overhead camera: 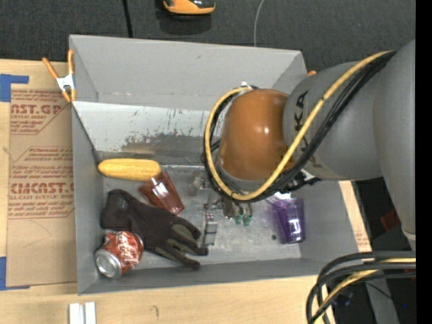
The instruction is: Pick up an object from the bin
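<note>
- Now, the fingers [210,229] hang low over the floor of the grey bin [88,147], under the arm's orange wrist cover. From above I cannot tell whether they are open or closed, and nothing shows between them.
- Just left of the fingers lies a dark glove [152,223], flat, with its tips pointing at them. It is the nearest thing and, I judge, the likeliest pick.
- Up and left of them a red translucent cup [162,194] lies on its side, and beyond it a yellow corn cob [128,169]. A crushed red cola can [118,252] sits far left and lower, touching the glove's cuff end. A purple bottle [289,220] lies to their right, well apart.
- The glove should be light, soft and limp. It will sag and drape when lifted, not slip like the can or roll like the cob.
- Best hold: pinch a raised fold or one of the near tips, closing well down so the cloth bunches between the pads.
</note>
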